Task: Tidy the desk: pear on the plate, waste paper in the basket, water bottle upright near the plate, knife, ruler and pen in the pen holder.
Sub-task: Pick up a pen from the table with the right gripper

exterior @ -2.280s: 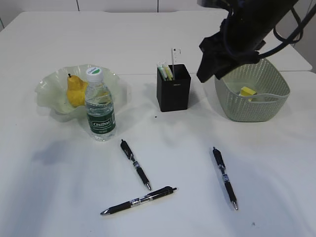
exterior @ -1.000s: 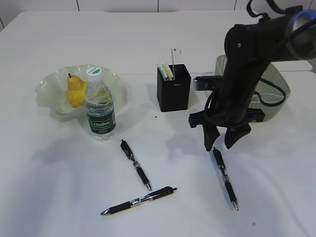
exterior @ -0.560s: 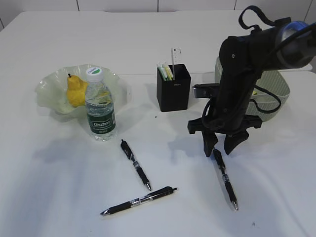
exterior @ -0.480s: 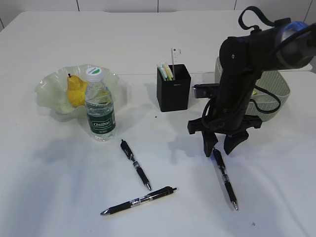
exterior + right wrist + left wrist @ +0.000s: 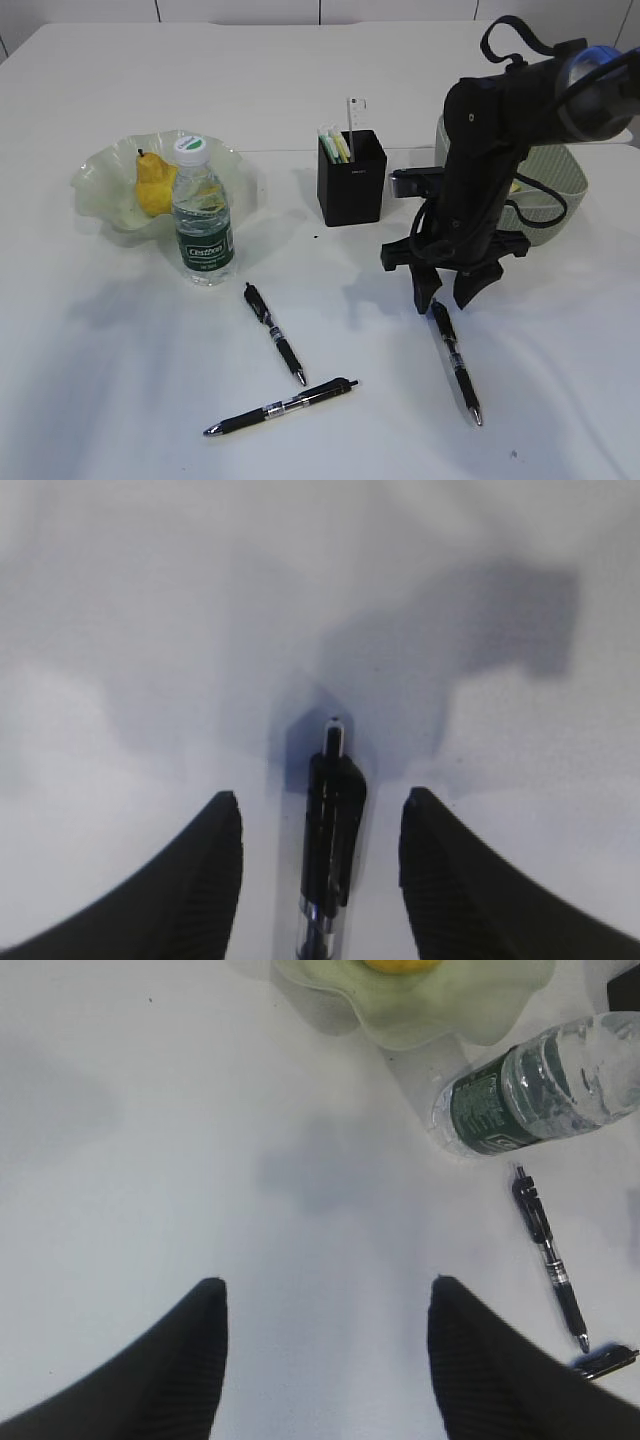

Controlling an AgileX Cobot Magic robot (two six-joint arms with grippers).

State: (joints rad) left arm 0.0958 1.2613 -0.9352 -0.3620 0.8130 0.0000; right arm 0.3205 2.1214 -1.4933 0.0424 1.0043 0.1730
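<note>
Right black two-fingered gripper [image 5: 447, 297] — jaws apart, astride the clicker end of a black retractable pen [image 5: 456, 361] flat on the large white smooth desk [image 5: 120, 400], gripping nothing. Left gripper [image 5: 325, 1360] likewise spread, empty. Further out, small clear plastic bottle [image 5: 203, 212] upright — green label reading "Cestbon" — beside the ruffled pale green plate [image 5: 100, 185].

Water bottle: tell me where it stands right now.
In the exterior view the water bottle stands upright on the left of the desk, just in front of the plate with the pear.
</note>
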